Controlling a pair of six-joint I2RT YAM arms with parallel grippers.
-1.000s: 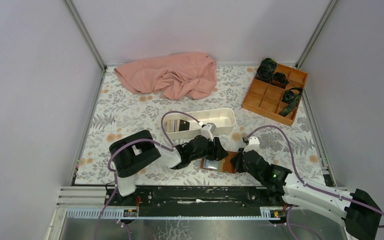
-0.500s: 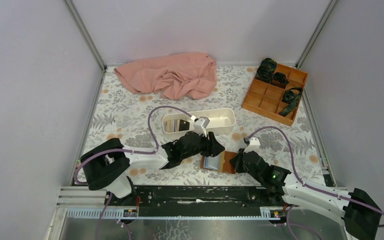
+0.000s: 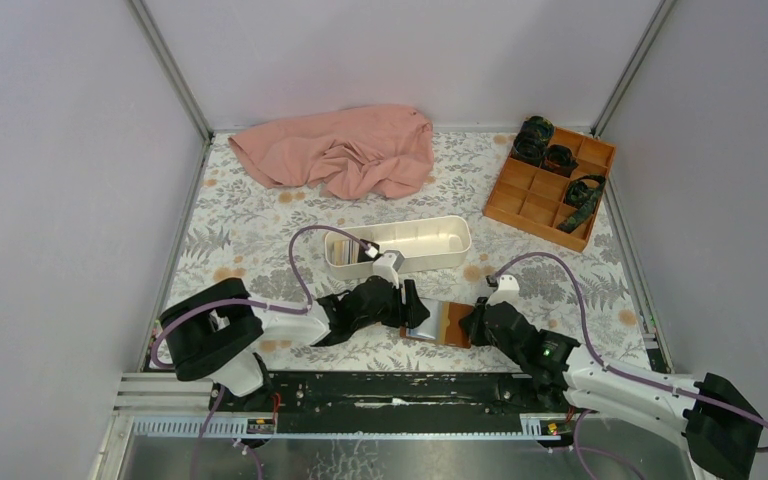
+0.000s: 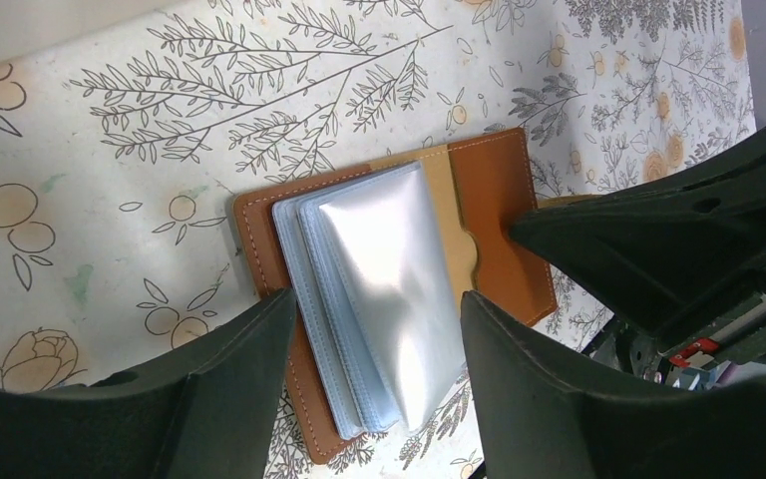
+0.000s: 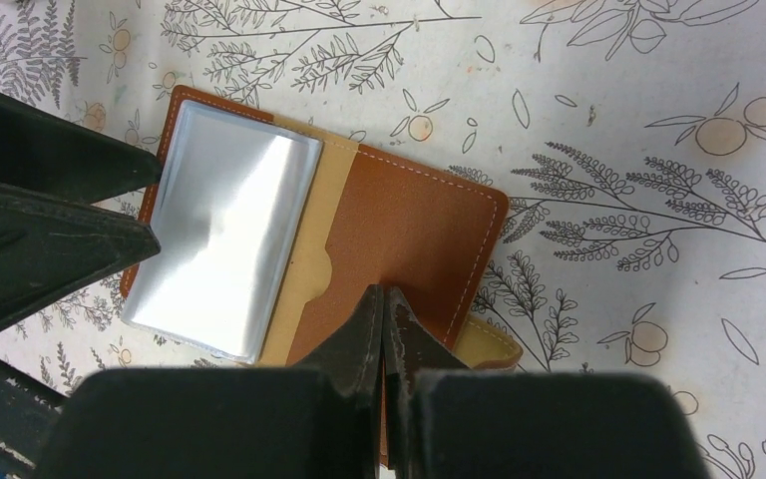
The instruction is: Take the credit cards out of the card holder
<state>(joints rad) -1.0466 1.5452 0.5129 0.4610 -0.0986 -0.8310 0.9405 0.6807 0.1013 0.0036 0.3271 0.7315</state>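
One holder (image 3: 455, 325) laid open at near edge of table (image 3: 260, 225), left gripper (image 4: 374, 304) spread astride its sleeves (image 4: 389, 269), right gripper (image 5: 383, 299) clenched, pressed onto flap (image 5: 409, 225).

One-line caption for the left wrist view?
Open left gripper straddles the open card holder's plastic sleeves; shut right gripper pins it down.

Card holder (image 4: 499, 190) is lying open on the floral surface (image 4: 110, 150), clear sleeves (image 4: 389, 269) fanned. Left end effector (image 4: 374, 309) straddles them, fingers wide apart; right end effector (image 4: 658, 249) tip meets the brown flap.
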